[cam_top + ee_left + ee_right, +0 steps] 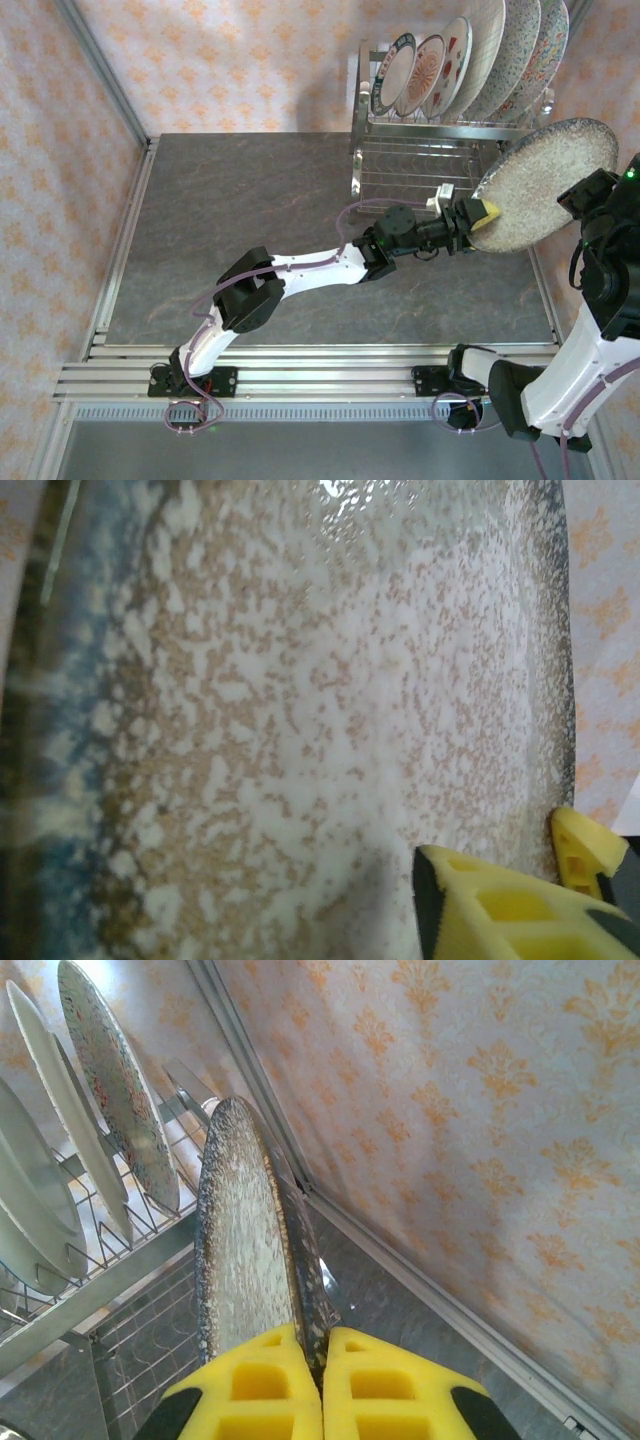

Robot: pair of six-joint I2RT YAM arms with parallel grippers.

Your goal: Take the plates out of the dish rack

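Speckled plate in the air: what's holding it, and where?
The right hand pinches the speckled plate at its rim; the left hand straddles the opposite edge, grip unclear.

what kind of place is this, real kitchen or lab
Probably a robot test cell, not a kitchen: metal rails frame the table, wallpapered panels stand as walls, and a dish rack holds plates.

White arms, black joints, purple cables

Speckled plate aloft beside dish rack
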